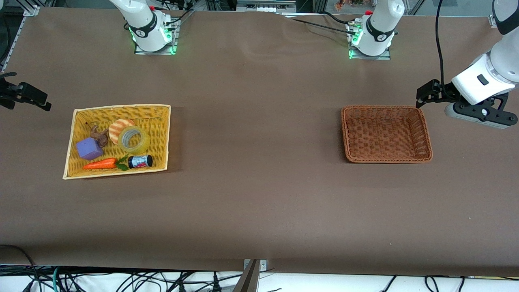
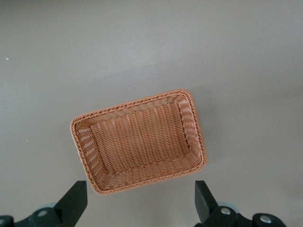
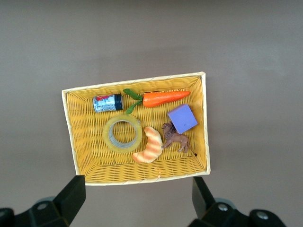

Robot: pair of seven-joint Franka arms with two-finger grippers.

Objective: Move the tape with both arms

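Yellow wicker marks the start of the job in the front view: the yellow basket point(image 1: 161, 138) sits toward the right arm's end of the table, and the tape point(image 1: 134, 139) lies flat in it, touching the striped croissant toy point(image 1: 119, 128). A purple block point(image 1: 89, 149), a toy carrot point(image 1: 100, 164) and a small dark bottle point(image 1: 140, 161) lie around it, all nearer the camera than the roll. The brown basket point(image 1: 385, 156) sits empty toward the left arm's end. The left gripper point(image 1: 430, 92) hangs just off that basket's edge; the right gripper point(image 1: 20, 95) hangs at the table's edge, well apart from the yellow basket.

From the left wrist view, the left gripper's fingers point(image 2: 73, 202) stand wide apart with nothing between them, over bare table beside the brown basket.

From the right wrist view, the right gripper's fingers point(image 3: 71, 194) also stand wide apart and empty, above the yellow basket, where the roll lies between the bottle and the croissant, with a small brown animal figure point(image 3: 175, 137) close by.

Judging by its look, the roll is light and stiff, though its film surface may be slick. A sound hold would put one finger inside the core and one outside, on the side clear of the croissant; that leaves the rest of the ring free for the second gripper at the handover.
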